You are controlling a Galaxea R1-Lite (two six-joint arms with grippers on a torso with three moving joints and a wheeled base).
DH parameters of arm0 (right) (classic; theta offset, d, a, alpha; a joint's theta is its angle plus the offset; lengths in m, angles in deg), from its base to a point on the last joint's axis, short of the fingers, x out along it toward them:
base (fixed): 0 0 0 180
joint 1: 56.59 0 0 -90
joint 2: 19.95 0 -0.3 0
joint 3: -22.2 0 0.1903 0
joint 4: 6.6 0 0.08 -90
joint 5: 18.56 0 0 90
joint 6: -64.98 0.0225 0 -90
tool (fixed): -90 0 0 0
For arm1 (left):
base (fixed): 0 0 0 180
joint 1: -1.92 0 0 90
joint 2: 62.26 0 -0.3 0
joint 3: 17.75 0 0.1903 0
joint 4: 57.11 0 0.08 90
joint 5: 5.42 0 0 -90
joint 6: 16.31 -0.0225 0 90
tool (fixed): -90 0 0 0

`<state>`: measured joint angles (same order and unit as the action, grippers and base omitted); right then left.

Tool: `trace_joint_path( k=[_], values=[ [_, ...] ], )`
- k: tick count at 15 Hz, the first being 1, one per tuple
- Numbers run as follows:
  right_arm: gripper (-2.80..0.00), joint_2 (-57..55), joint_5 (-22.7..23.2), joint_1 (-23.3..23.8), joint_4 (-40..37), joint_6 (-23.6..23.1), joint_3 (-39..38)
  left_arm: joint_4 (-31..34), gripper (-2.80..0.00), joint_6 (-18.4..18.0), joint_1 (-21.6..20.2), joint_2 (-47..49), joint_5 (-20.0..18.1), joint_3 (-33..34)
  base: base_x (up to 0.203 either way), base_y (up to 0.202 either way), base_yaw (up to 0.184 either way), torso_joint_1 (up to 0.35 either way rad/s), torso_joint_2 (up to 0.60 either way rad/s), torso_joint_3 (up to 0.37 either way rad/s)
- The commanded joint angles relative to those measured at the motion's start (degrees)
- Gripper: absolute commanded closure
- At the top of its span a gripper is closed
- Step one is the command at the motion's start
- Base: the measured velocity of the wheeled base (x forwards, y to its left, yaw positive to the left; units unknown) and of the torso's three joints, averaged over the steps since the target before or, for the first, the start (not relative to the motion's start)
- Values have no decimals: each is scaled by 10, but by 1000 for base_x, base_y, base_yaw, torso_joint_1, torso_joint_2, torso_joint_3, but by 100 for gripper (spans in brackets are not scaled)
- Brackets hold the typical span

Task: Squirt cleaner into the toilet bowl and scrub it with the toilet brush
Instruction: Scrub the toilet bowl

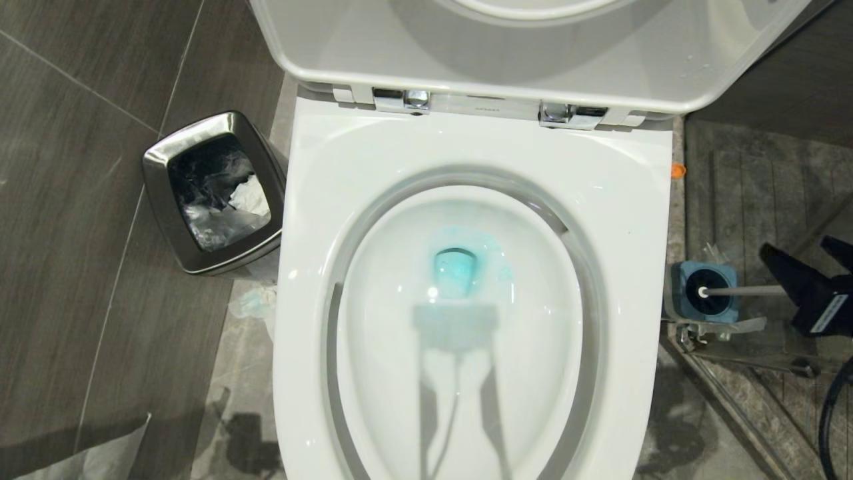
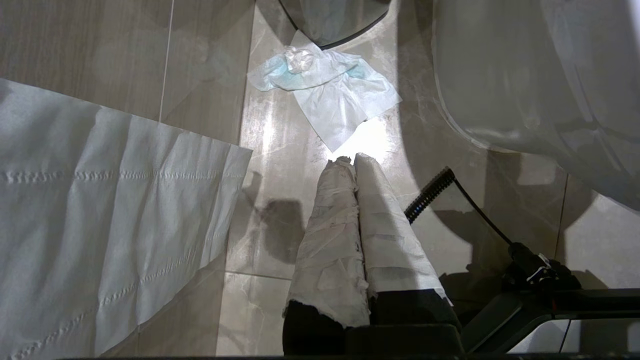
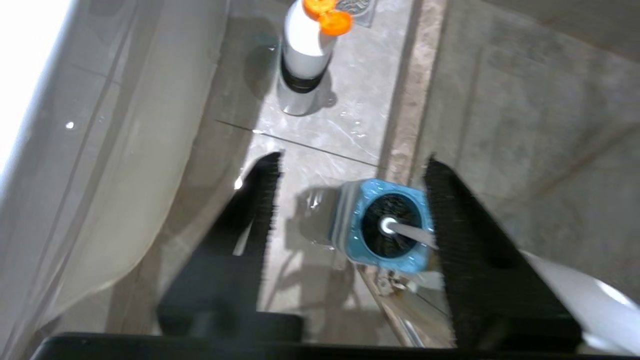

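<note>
Beside the toilet bowl (image 1: pixel 640 200), on the floor to its right, the toilet brush (image 3: pixel 407 232) is seen standing in its blue holder (image 3: pixel 350 225), between the spread fingers of the right claw (image 3: pixel 352 200), nothing yet gripped. A handle caught off-centre could, it is judged, tip the holder. The left claw (image 2: pixel 350 161) is clenched and empty. One brush, one holder, one cleaner (image 3: pixel 305 55), one bin (image 1: pixel 213 193) are counted

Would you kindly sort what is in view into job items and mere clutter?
Job: toilet bowl with teal cleaner pooled inside; cleaner bottle; toilet brush in its holder; right pincer.

Lying about: steel bin; crumpled tissue; paper sheet.
</note>
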<state>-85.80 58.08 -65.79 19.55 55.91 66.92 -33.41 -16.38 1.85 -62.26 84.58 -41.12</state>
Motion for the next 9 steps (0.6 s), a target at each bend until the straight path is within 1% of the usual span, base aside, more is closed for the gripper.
trace_joint_path(
  k=[1, 3, 5, 7, 9],
  values=[
    [0, 69, -4, 0, -37, -2, 0, 0, 0, 0, 0, 0, 0, 0, 0, 0, 0, 0, 0, 0],
    [0, 100, -12, 0, -78, -18, 2, 0, 0, 1, 0, 0, 0, 0, 0, 0, 0, 0, 0, 0],
    [0, 132, -33, 0, -130, -38, 9, 0, 0, 0, 0, 0, 0, 0, 0, 0, 0, 0, 0, 0],
    [0, 169, -54, 0, -207, -43, 28, 0, 0, 0, 0, 0, 0, 0, 0, 0, 0, 0, 0, 0],
    [0, 213, -64, 0, -291, -46, 51, 0, 0, 0, 0, 0, 0, 0, 0, 0, 0, 0, 0, 0]
  ],
)
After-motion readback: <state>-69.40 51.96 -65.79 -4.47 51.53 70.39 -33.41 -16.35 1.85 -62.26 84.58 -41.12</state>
